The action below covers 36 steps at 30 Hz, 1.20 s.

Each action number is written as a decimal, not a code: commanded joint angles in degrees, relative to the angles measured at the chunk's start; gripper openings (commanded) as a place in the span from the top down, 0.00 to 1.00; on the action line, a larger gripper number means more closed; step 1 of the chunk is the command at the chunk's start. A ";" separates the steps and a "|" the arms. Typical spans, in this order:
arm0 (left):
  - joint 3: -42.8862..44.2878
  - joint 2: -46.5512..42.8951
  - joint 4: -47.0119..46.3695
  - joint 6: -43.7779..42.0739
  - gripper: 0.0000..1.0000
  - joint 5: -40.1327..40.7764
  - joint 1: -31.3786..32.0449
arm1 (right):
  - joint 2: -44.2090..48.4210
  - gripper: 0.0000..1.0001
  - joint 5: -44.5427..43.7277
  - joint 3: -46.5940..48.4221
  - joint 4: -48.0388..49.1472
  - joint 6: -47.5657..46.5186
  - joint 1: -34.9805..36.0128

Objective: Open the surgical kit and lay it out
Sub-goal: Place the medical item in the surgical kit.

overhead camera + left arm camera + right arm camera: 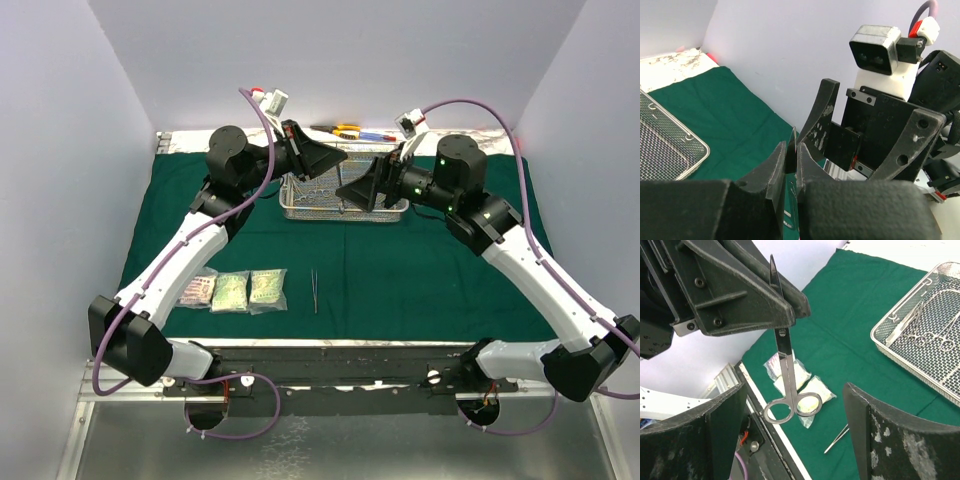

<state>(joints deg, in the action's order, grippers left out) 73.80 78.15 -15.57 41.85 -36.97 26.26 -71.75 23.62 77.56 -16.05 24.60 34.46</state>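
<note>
The left tool [791, 152] is pinched together on the pointy end of the scissors [784, 360]. The scissors hang down in the air with their two finger rings at the bottom. The right tool [358, 190] is wide apart and holds nothing. Its two fingers [875, 440] stand one on each side of the hanging scissors and do not touch them. Both tools are up in the air by the wire-mesh tray [345, 215]. The tray sits at the back middle of the dark green cloth [430, 280], which is spread flat over the bench [340, 445]. Some steel clamps [920, 332] lie inside the tray. Three small clear packets [231, 292] lie in a row on the cloth near the front left. Slim forceps [314, 290] lie on the cloth just to the right of them. Behind the tray, by the back wall, lie a yellow-handled tool [347, 129] and some pens [375, 134].
</note>
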 commanded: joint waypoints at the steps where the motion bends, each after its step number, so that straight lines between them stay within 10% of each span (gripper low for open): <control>1: 0.16 -1.86 -1.80 -1.50 1.00 -3.45 0.02 | 0.83 0.22 -0.16 -0.79 4.30 0.34 0.18; 15: -0.63 -2.75 -1.86 -1.33 1.00 -3.50 0.01 | -4.34 0.54 5.39 1.50 6.04 -0.20 0.21; 22: -0.46 -2.62 -0.10 -2.06 1.00 -2.61 0.01 | -4.30 0.96 3.61 0.93 6.65 1.37 0.26; 29: 0.07 -3.52 13.11 -11.59 0.33 8.62 -0.07 | -3.43 0.99 -9.17 -1.08 -3.40 2.46 0.19; 36: -4.48 -5.10 24.10 -18.33 0.28 26.99 -0.07 | -2.53 0.99 -27.46 -8.65 -22.06 7.21 0.17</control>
<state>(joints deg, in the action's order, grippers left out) 72.16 74.96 -0.62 29.71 -24.49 26.26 -75.40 10.00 73.58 -23.29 28.18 34.79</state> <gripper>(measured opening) 0.705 0.074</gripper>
